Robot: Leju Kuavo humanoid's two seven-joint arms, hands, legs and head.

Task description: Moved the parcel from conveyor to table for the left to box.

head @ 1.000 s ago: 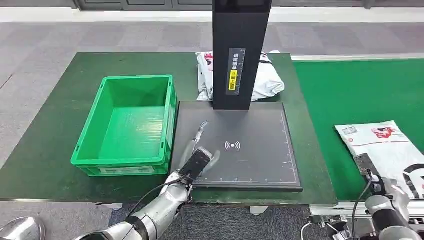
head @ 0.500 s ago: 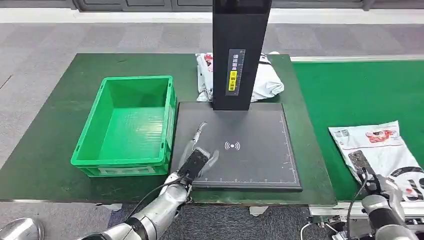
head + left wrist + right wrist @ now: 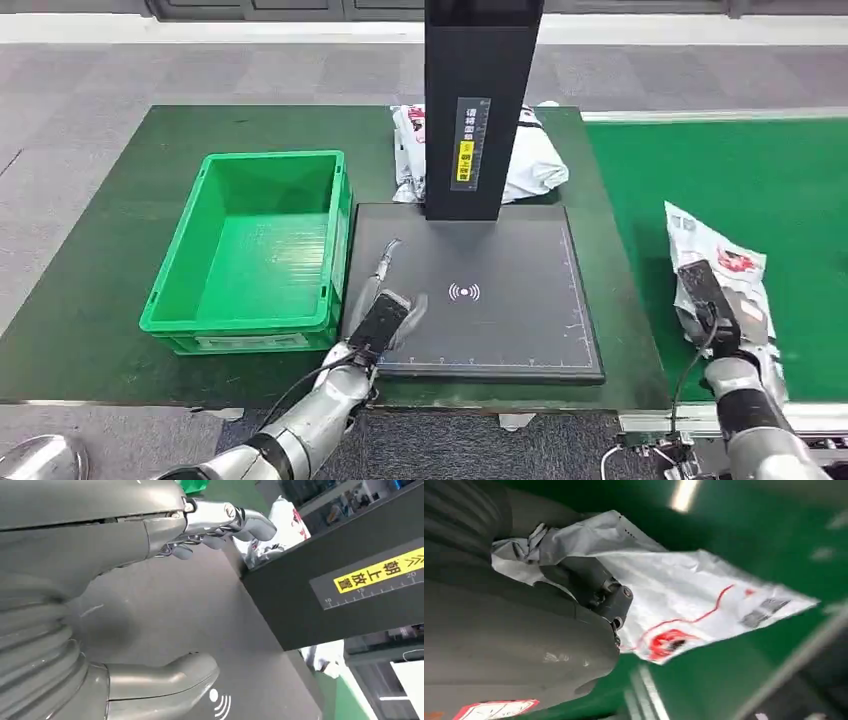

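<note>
Item: parcel [image 3: 722, 268], white poly mailer with red print, at four o'clock in the head view; hanging crumpled over the green conveyor [image 3: 720, 170], not yet over the table [image 3: 120, 180]
Right hand [image 3: 712, 300]: gripping the parcel by its near edge, fingers bunching the film in the right wrist view
Left hand [image 3: 385, 315]: waiting at six o'clock over the dark scanner pad [image 3: 520, 300], fingers apart, holding nothing
Green crate [image 3: 250, 250]: sitting at nine o'clock, holding no parcel
Second white bag [image 3: 530, 160]: lying at twelve o'clock behind the black post [image 3: 480, 100]
Progress, judging: pick-up done; carrying across, setting down on the table and boxing by the left remaining
</note>
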